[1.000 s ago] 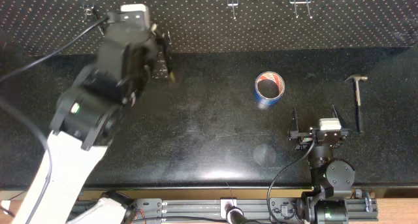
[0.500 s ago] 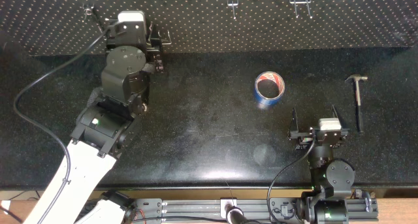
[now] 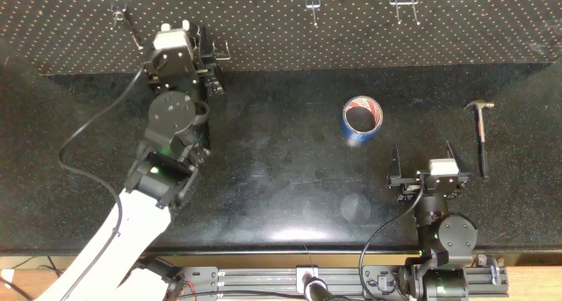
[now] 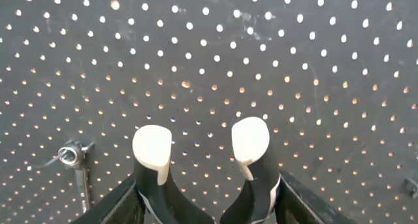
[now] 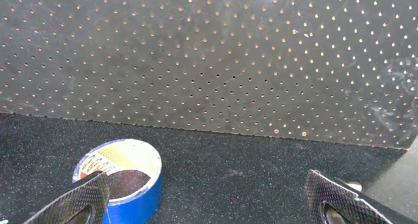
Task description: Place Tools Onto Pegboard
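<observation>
Top view, tools: the tape roll [image 3: 362, 118] and the hammer [image 3: 480, 132] lie on the tabletop [image 3: 281, 178], at 11 and 1 o'clock of the right gripper [image 3: 423, 156]; neither hangs on the pegboard [image 3: 351, 38] yet.
Left gripper [image 4: 201, 145]: fingers slightly parted with a tool with two white-tipped black handles between them, facing the board, a hook [image 4: 73, 155] at its 9 o'clock; likely lining up on the holes.
Right gripper: spread wide, empty, low near its base, apparently waiting.
Hard to tell: dark shapes beside the left wrist in the top view, tool or arm part.
Cut off: one right finger hides the tape roll's lower edge in the right wrist view.
</observation>
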Action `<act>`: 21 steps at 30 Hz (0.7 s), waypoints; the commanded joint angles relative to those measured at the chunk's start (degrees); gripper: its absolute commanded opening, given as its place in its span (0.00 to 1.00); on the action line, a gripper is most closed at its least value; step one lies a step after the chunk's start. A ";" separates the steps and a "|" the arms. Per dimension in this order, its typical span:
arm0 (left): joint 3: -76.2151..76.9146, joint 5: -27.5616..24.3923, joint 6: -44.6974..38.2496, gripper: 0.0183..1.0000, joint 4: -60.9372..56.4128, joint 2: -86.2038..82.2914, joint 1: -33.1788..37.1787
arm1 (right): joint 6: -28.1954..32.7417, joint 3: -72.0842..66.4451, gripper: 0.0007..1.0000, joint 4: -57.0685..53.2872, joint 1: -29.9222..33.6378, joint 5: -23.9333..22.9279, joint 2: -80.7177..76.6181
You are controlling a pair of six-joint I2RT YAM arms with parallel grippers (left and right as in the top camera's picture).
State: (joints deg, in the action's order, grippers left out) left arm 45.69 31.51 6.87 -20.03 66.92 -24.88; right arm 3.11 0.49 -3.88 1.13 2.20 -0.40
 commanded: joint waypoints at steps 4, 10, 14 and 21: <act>-1.07 1.09 -0.61 0.01 -6.43 5.46 0.13 | 0.17 -0.26 0.98 -0.13 0.20 -0.28 0.35; -1.05 1.31 -0.59 0.01 -7.98 8.48 0.13 | 0.17 -0.26 0.97 -0.13 0.20 -0.28 0.35; -1.01 1.31 -0.57 0.01 -10.16 10.80 0.13 | 0.17 -0.26 0.98 -0.13 0.20 -0.28 0.35; -1.01 3.45 -0.57 0.01 -11.74 12.28 0.13 | 0.17 -0.26 0.98 -0.13 0.20 -0.28 0.35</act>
State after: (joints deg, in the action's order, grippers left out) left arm 44.49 31.92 6.85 -30.76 78.83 -24.88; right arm 3.11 0.49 -3.86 1.13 2.20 -0.40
